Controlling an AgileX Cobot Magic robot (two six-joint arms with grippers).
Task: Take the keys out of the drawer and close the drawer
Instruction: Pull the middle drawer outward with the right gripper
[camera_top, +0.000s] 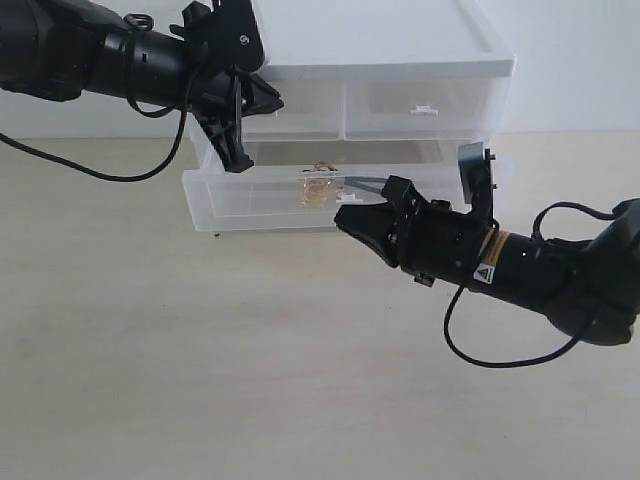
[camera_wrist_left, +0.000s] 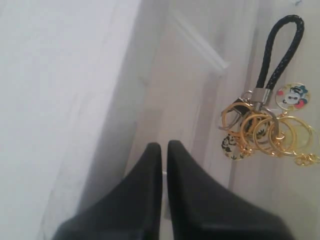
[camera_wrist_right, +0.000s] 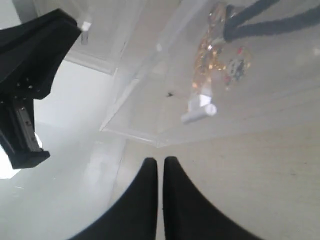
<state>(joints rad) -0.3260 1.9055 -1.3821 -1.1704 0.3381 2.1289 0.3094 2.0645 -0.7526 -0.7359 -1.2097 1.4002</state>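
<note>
The drawer (camera_top: 250, 200) is pulled out of the white cabinet, and the keys (camera_top: 319, 190) lie on its floor near the middle. In the left wrist view the keys (camera_wrist_left: 265, 127) show gold rings, a round charm and a black loop strap (camera_wrist_left: 280, 50). My left gripper (camera_top: 235, 152) hangs shut over the drawer's left end, its tips (camera_wrist_left: 161, 145) apart from the keys. My right gripper (camera_top: 360, 225) is shut and empty just outside the drawer's front wall, below the keys. Its view shows the keys (camera_wrist_right: 215, 60) through the translucent wall, behind the tab handle (camera_wrist_right: 200, 107).
The cabinet's flat top (camera_top: 380, 40) and two half-width drawers (camera_top: 420, 110) stand above the open drawer. A light table (camera_top: 200, 350) spreads in front. The left arm's black body (camera_wrist_right: 30, 75) shows beside the drawer in the right wrist view.
</note>
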